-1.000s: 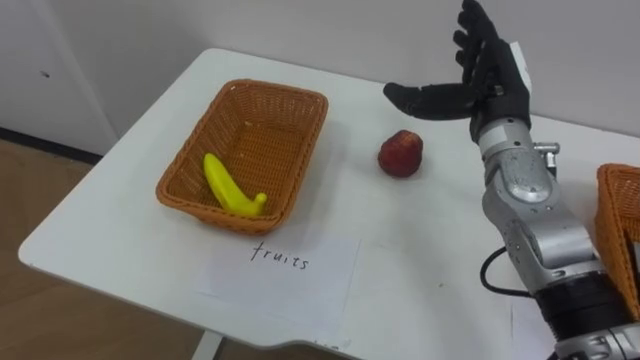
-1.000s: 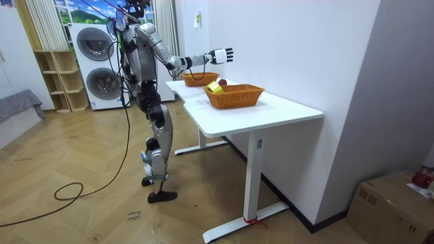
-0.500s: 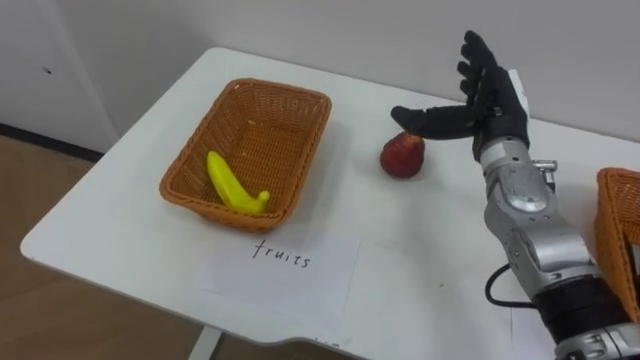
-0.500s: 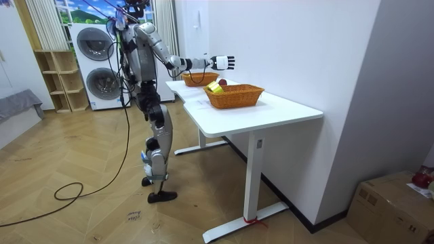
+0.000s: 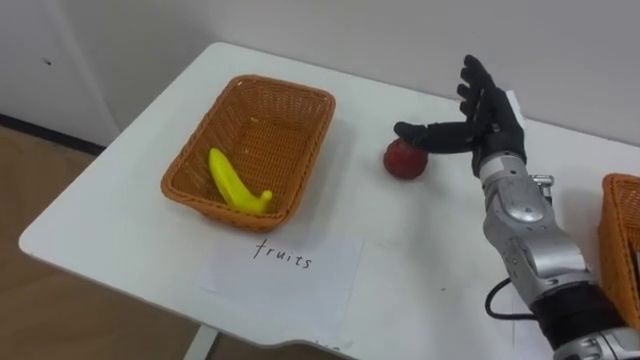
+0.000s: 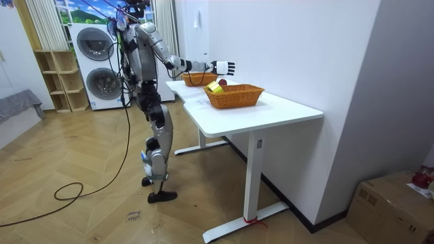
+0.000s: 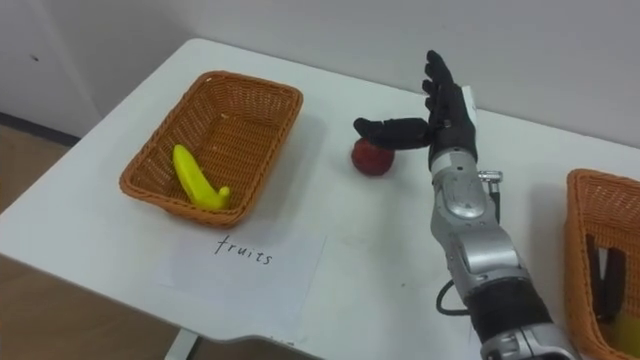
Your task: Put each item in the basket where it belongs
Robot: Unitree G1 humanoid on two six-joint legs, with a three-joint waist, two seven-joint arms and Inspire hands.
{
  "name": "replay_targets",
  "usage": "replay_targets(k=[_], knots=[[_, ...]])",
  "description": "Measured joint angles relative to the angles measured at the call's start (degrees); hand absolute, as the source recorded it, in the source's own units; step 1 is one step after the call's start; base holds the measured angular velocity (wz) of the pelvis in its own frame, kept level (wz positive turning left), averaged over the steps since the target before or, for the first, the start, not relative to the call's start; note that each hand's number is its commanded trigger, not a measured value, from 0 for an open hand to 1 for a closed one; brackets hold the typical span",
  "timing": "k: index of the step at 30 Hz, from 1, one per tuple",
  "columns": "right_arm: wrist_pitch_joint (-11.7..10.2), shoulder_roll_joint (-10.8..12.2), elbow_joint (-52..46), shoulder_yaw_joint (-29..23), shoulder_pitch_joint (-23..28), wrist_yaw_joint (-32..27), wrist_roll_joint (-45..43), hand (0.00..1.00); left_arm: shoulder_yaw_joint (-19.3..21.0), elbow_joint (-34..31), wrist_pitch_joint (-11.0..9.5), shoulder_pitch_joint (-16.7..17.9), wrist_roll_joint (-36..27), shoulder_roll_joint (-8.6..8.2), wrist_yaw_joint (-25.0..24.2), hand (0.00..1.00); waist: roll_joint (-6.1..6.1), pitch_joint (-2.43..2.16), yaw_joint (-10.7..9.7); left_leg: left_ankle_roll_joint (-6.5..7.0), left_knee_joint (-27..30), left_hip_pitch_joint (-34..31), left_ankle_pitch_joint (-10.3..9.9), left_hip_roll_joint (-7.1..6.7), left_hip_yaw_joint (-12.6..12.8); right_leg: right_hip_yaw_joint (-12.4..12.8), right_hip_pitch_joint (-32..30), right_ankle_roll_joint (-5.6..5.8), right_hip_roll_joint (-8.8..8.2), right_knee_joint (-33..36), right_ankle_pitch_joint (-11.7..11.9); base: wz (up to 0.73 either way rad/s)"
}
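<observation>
A red apple (image 5: 404, 160) (image 7: 370, 158) lies on the white table (image 5: 420, 260) to the right of the fruit basket (image 5: 252, 150) (image 7: 215, 140). That wicker basket holds a yellow banana (image 5: 234, 182) (image 7: 198, 178). My right hand (image 5: 482, 118) (image 7: 443, 110) hovers just right of and above the apple, open, with its thumb stretched over the fruit's top and the other fingers pointing level toward the wall. Whether the thumb touches the apple I cannot tell. In the room view the right hand (image 6: 224, 67) reaches out over the table.
A paper label (image 5: 280, 270) lies in front of the fruit basket. A second wicker basket (image 7: 600, 250) stands at the right edge with dark items inside. The wall runs close behind the table. I stand at the table's long side.
My right hand has come down and toward the apple; its thumb, which was well above the fruit, now lies over its top. Apple, banana and baskets stay put.
</observation>
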Motion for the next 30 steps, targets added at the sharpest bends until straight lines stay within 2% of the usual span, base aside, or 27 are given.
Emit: replay_targets(k=[15, 22, 30], knots=[[-0.16, 0.77, 2.9, 0.14, 0.27, -0.13, -0.19, 0.0, -0.74, 0.5, 0.0, 1.41, -2.2, 0.0, -2.29, 0.0, -0.42, 0.11, 0.69, -0.01, -0.02, -0.07, -0.01, -0.01, -0.11, -0.75, 0.14, -0.02, 0.01, 0.06, 0.01, 0.01], [-0.64, 0.75, 6.76, 1.31, 0.44, -0.54, -2.02, 0.0, -1.15, 0.67, -0.14, 2.04, -2.93, 0.01, -2.51, 0.0, -0.62, 0.32, 0.61, -0.01, -0.11, -0.29, -0.01, 0.01, -0.18, -1.27, 0.05, 0.0, -0.03, 0.0, 0.0, 0.0], [-0.64, 0.63, 8.33, 2.86, 0.68, -0.5, -3.75, 0.0, -1.98, 0.6, -0.08, 1.9, -3.55, 0.09, -3.25, 0.0, -0.63, 0.3, 0.7, -0.01, -0.11, -0.54, -0.01, -0.02, -0.35, -1.54, -0.08, 0.0, -0.07, 0.0, 0.0, 0.01]])
